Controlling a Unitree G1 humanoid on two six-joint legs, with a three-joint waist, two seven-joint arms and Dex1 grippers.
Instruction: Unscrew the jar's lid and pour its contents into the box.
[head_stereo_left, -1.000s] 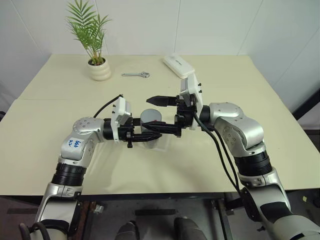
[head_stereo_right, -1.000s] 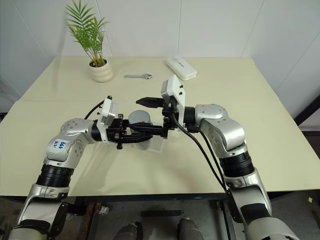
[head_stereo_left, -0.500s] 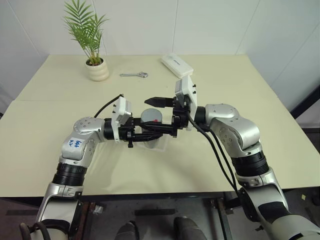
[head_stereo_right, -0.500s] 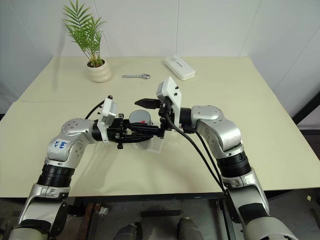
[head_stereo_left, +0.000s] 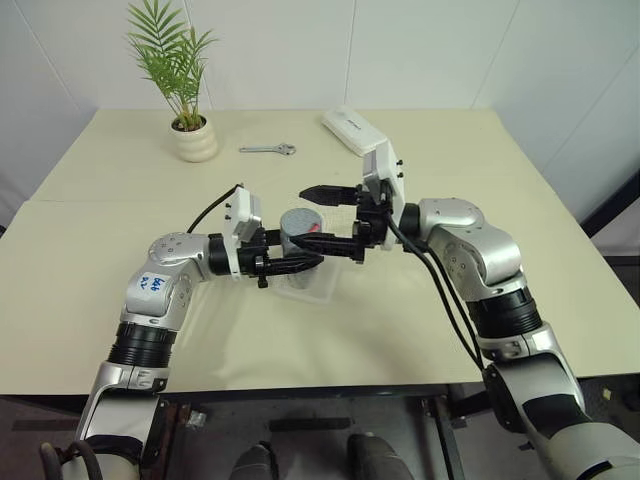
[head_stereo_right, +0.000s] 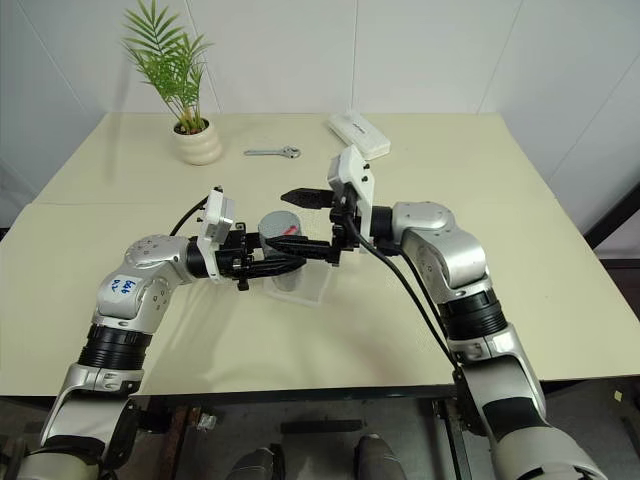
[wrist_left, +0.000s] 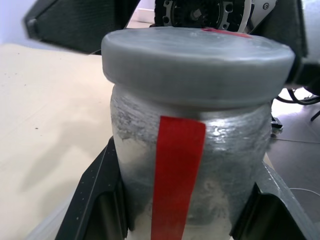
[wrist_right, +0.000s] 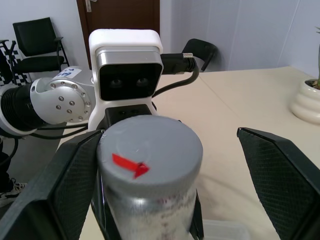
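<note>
Jar (head_stereo_left: 297, 232) above box (head_stereo_left: 318, 287)

Jar (head_stereo_left: 297, 232) between two grippers' fingers (head_stereo_left: 322, 194)

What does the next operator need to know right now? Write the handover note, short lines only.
Left end effector: shut on the jar, holding it upright just above the box.
Right end effector: open, its fingers standing either side of the lid, not gripping it.
Lid: on the jar, red mark on top.
Box: clear tray on the table under the jar.
Contents: cannot be seen inside the jar.
Done: jar picked up and held over the box.
Left: close on the lid, unscrew it, take it off, tip the jar into the box.
</note>
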